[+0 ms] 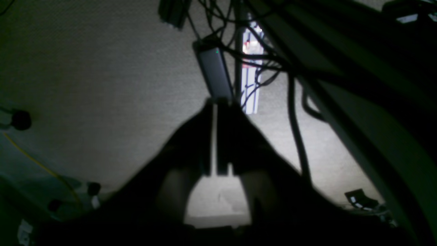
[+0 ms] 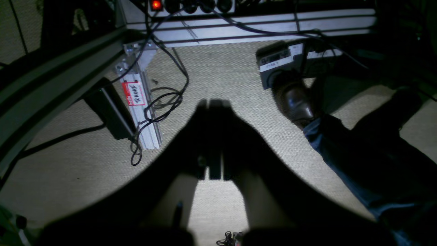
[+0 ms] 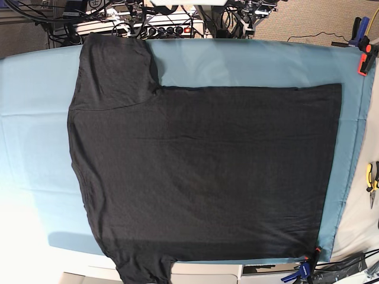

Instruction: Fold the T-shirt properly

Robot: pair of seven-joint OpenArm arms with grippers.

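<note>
T-shirt [image 3: 201, 171]: black, short-sleeved, spread flat and unfolded across the table in the base view. One sleeve lies toward the top left of that view, its edge near the far end of the table; the other sleeve reaches the near edge at the bottom left and hangs partly over it. The straight hem runs along the right side. No print shows on the upward face.

Teal table cover [image 3: 35, 118]: lies under the shirt, bare on the left, along the top, and in a narrow strip on the right.

Clamps: an orange one [image 3: 363, 63] at the cover's upper right corner; a blue one [image 3: 302, 271] at the lower right edge, just beside the shirt's hem corner.

Yellow-handled pliers [image 3: 371, 182]: on the white surface right of the cover, apart from the shirt.

Left gripper [image 1: 215, 102]: seen at the top edge of the base view, right of centre, and from its own wrist camera, dark fingers drawn together with a thin slit of light between them, holding nothing, hanging above carpeted floor [image 1: 102, 75] with cables and a grey power brick [image 1: 215, 71].

Right gripper [image 2: 214, 102]: likewise seen at the top edge of the base view, left of centre, and from its wrist camera, fingers pressed together and empty, above the carpet near an aluminium frame leg [image 2: 140, 109] bearing a red name sticker. A brown shoe [image 2: 295, 100] and dark trouser leg lie to the right.
</note>
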